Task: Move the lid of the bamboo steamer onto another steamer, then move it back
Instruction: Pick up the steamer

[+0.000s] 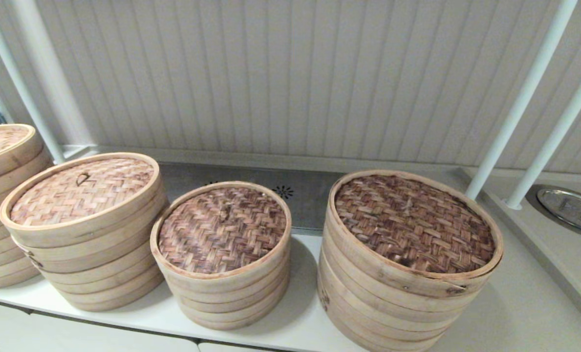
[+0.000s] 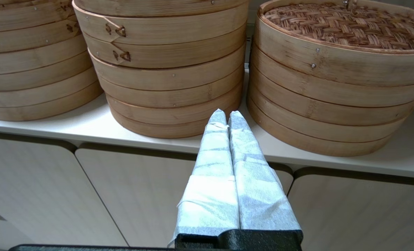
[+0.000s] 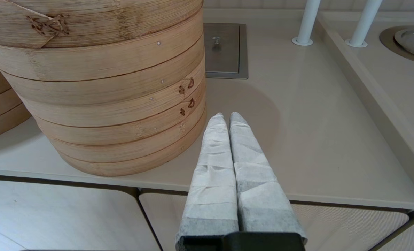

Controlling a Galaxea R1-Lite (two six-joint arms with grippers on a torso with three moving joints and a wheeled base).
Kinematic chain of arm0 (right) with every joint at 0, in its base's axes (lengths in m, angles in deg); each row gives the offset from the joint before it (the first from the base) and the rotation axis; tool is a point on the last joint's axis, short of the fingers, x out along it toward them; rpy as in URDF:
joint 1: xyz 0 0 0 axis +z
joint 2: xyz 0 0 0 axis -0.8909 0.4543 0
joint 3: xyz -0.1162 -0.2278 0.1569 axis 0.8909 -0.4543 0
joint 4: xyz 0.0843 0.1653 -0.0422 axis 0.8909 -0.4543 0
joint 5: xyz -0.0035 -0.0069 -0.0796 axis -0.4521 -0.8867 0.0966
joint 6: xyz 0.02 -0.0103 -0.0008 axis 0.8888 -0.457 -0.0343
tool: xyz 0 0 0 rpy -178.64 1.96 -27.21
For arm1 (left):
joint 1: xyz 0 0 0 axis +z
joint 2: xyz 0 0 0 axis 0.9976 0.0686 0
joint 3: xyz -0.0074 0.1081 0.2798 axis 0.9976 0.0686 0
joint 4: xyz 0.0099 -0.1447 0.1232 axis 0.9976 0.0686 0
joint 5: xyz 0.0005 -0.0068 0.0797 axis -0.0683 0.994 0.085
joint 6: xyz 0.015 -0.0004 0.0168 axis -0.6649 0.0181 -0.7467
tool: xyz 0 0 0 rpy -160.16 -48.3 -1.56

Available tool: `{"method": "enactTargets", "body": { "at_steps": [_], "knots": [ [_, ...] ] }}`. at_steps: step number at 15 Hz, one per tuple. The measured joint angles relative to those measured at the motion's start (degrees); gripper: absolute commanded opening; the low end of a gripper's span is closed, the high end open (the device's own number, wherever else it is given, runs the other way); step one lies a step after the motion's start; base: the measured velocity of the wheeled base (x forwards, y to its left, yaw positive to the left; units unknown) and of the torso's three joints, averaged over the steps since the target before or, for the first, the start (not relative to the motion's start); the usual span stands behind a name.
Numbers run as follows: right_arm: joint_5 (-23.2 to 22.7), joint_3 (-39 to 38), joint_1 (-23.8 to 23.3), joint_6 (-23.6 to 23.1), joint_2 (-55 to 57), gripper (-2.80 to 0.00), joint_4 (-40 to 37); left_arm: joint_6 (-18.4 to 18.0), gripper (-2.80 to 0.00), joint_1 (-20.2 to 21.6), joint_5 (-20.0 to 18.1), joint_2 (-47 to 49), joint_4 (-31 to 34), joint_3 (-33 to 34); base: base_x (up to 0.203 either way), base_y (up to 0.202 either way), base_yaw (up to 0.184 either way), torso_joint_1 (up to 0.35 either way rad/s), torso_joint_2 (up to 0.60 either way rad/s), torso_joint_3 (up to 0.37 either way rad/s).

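The bamboo steamer lid sits on its own narrow stack, the smallest of the stacks on the tabletop. Its dark reddish-brown weave lies flat inside the pale rim, and a small loop handle is at the centre. Just beside this lid, on the robot's left, stands another steamer, a wider stack with a light tan woven top and a small dark loop. The two stacks are very close; I cannot tell if they touch. On the other side of the lid stands the widest stack with a dark-brown weave, a little apart. One more stack is partly in view beyond the tan one.

No end effector is over the lid. In its wrist view the left end effector hangs in front of the tabletop edge, below the level of the lids, facing the gap between the tan-topped stack and the lid's stack; its wrapped fingers are pressed together and hold nothing. The right end effector is also low at the tabletop edge, beside the widest stack, with its fingers pressed together and empty.

I judge that the task is at its very beginning: the lid is not yet lifted. The next move probably calls for one arm, likely the left, to rise above the lid, spread its fingers, and come down on the small loop or the rim. The loop is small, so careful centring will be needed.
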Motion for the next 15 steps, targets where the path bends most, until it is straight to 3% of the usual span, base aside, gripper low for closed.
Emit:
{"method": "enactTargets", "body": {
  "at_steps": [9, 12, 15],
  "knots": [
    [-0.01, 0.0, 0.0, -0.01, 0.0, -2.8, 0.0, -0.84, -2.8, 0.07, 0.1, 0.09, 1.41, -0.91, 0.0, 0.0, 0.0, 0.0, 0.0, 0.0],
    [-0.01, 0.0, 0.0, -0.02, 0.0, -2.8, 0.0, -0.91, -2.8, 0.09, -0.56, 3.18, 5.37, -9.74, 0.0, 0.0, 0.0, 0.0, 0.0, 0.0],
    [-0.01, 0.0, 0.0, -0.01, 0.0, -2.8, 0.0, -0.84, -2.8, -0.61, -4.37, 13.72, 8.11, -20.89, 0.0, 0.0, 0.0, 0.0, 0.0, 0.0]
  ]
}}
